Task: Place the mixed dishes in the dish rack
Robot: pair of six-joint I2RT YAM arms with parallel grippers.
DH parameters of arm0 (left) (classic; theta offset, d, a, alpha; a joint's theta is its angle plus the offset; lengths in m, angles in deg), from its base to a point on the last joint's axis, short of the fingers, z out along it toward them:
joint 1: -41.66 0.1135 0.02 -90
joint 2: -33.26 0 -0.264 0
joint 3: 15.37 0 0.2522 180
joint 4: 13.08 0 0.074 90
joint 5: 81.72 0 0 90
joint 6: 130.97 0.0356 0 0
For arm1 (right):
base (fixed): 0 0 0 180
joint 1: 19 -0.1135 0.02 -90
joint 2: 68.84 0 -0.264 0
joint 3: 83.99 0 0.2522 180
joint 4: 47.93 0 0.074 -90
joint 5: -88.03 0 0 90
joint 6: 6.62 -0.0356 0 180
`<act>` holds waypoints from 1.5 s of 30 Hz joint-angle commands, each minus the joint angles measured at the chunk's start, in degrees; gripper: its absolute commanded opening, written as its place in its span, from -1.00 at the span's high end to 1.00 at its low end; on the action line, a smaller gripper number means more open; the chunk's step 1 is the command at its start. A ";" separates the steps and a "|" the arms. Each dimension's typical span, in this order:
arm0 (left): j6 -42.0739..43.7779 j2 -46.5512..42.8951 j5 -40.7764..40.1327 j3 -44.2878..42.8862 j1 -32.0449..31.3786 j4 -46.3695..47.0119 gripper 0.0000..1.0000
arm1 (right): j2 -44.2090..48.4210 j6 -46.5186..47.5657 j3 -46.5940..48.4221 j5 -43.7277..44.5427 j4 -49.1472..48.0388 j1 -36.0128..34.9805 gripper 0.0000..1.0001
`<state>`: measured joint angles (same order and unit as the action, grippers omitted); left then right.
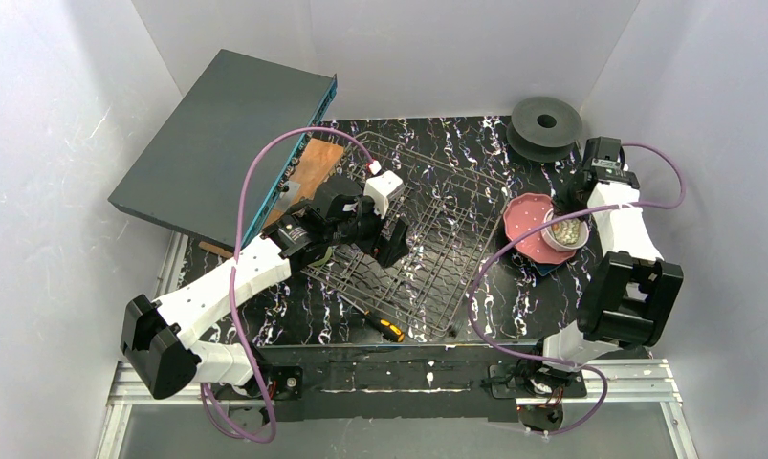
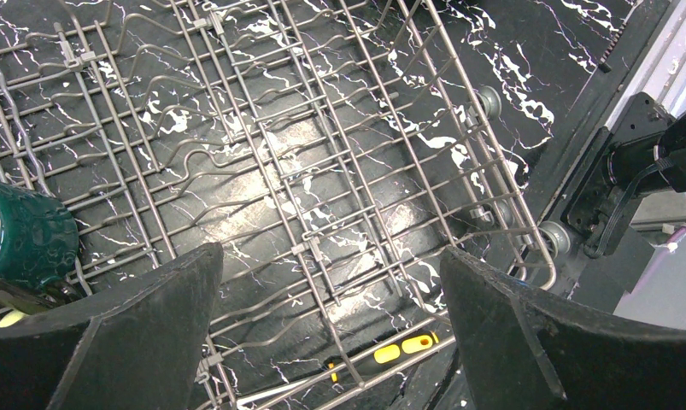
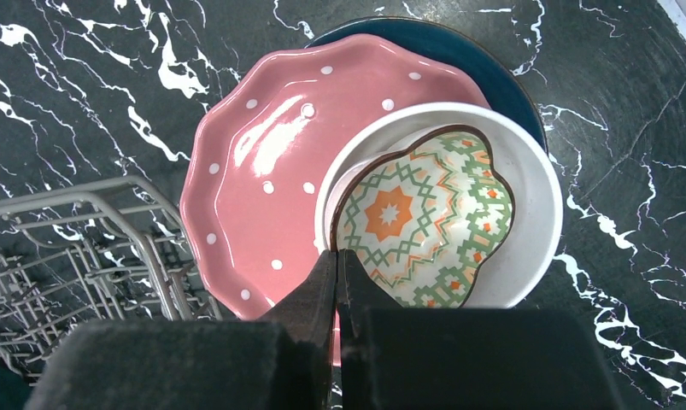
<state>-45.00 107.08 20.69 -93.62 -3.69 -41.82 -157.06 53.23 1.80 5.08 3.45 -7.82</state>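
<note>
The dish rack (image 1: 447, 206) stands mid-table. My left gripper (image 1: 384, 239) hangs open and empty over its near left part; in the left wrist view (image 2: 331, 325) the wire floor (image 2: 271, 162) lies between the fingers. A dark green mug (image 2: 23, 243) lies in the rack at left, with a sliver of a pale mug (image 2: 10, 318) under it. Right of the rack, the pink plate (image 3: 262, 171) lies on the blue dish (image 3: 493, 68) and carries the white bowl (image 3: 527, 196), with the small patterned cup (image 3: 416, 213) inside. My right gripper (image 3: 337, 256) is shut on the cup's near rim.
A black spool (image 1: 546, 124) sits at the back right. A big grey box (image 1: 217, 143) leans at the back left over a wooden board (image 1: 313, 167). A yellow-handled screwdriver (image 1: 380, 323) lies at the rack's near edge, also in the left wrist view (image 2: 399, 348).
</note>
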 commanded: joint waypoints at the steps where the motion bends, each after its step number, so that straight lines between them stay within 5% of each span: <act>1: 0.86 -0.32 -0.36 -0.66 -0.12 -0.66 -0.95 | 3.16 -0.05 -0.60 -1.20 -1.16 -0.11 0.97; 35: 0.68 0.20 -0.01 -0.84 -0.16 -0.71 -0.95 | 15.81 0.03 -4.06 -6.08 -7.38 -0.49 0.97; 45: 0.29 -0.53 -1.57 -0.09 -0.26 -0.93 -0.94 | 20.41 -1.64 1.07 -8.06 -2.61 -9.34 0.97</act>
<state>-45.00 107.08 20.05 -93.62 -3.69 -41.84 -139.88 52.53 -2.41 -1.13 0.63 -12.60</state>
